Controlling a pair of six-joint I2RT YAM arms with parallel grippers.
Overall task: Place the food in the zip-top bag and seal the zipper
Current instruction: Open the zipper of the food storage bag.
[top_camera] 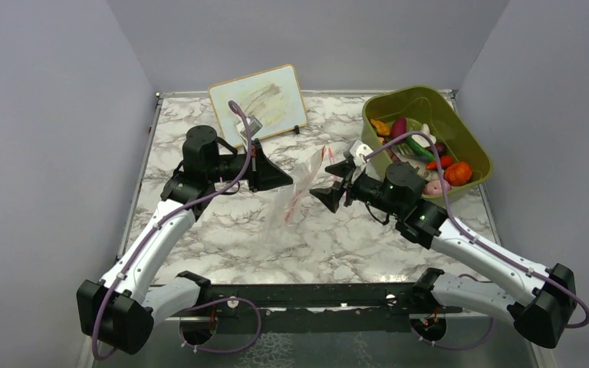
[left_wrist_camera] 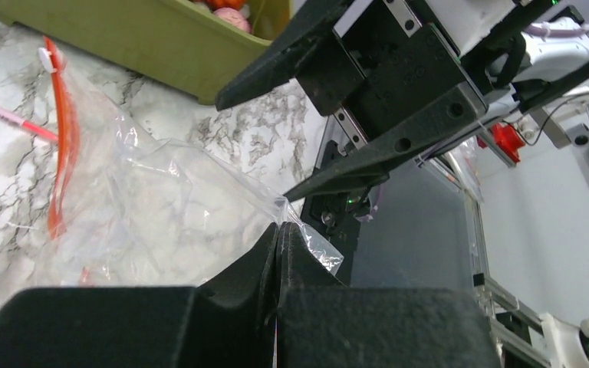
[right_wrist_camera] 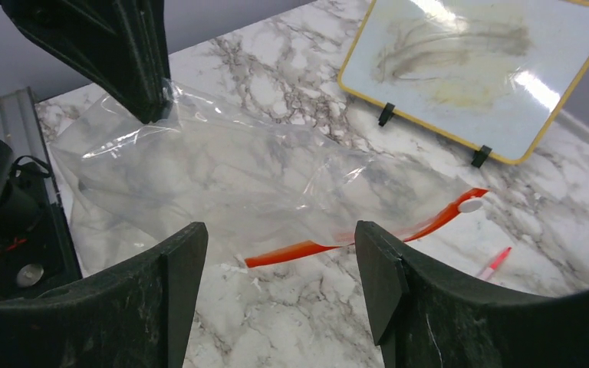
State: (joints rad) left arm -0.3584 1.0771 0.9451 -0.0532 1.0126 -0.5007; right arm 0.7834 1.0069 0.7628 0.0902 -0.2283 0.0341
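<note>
The clear zip-top bag (top_camera: 291,195) hangs over the middle of the table. My left gripper (top_camera: 288,181) is shut on one clear corner of it; the left wrist view shows the bag (left_wrist_camera: 161,207) pinched in my shut left gripper (left_wrist_camera: 279,228). The red-orange zipper (right_wrist_camera: 337,244) sags along the bag's lower edge near the tabletop, with its white slider (right_wrist_camera: 470,205) at one end. My right gripper (right_wrist_camera: 280,264) is open and empty, just short of the held corner, facing the bag (right_wrist_camera: 238,172). The food (top_camera: 429,153), with an orange ball (top_camera: 458,172), lies in the green bin.
The olive-green bin (top_camera: 468,130) stands at the back right, behind my right arm. A small whiteboard (top_camera: 259,98) leans at the back centre. A thin pink stick (right_wrist_camera: 495,263) lies on the marble beyond the bag. Grey walls close in the table's sides.
</note>
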